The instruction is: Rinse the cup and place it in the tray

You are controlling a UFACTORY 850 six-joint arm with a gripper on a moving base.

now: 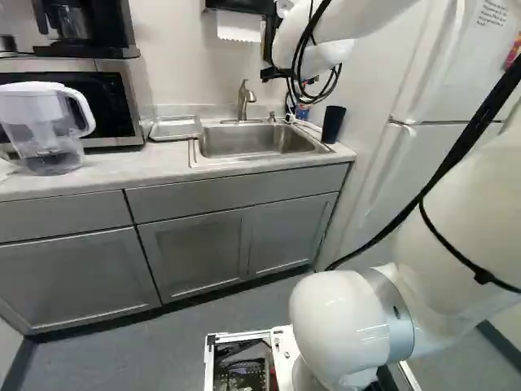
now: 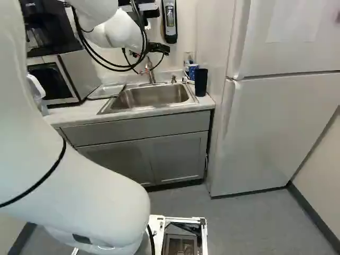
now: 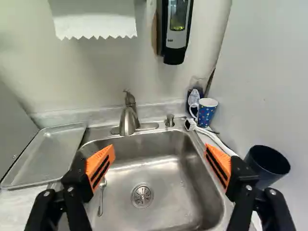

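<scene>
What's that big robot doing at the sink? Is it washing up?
Not just now. The robot arm is holding its open pincer above the sink, with nothing in it. Its job is to rinse a cup and put it in the tray. A blue patterned mug and a dark tumbler stand beside the sink, but I can't tell which one it wants. Neither is in the tray, and no water shows coming from the tap.

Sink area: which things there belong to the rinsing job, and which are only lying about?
For the job:
- sink, faucet, tray
- the cup: blue mug or dark tumbler; I cannot tell which

Probably just lying about:
- spoon-like utensil
- white-handled tool
- water pitcher
</scene>
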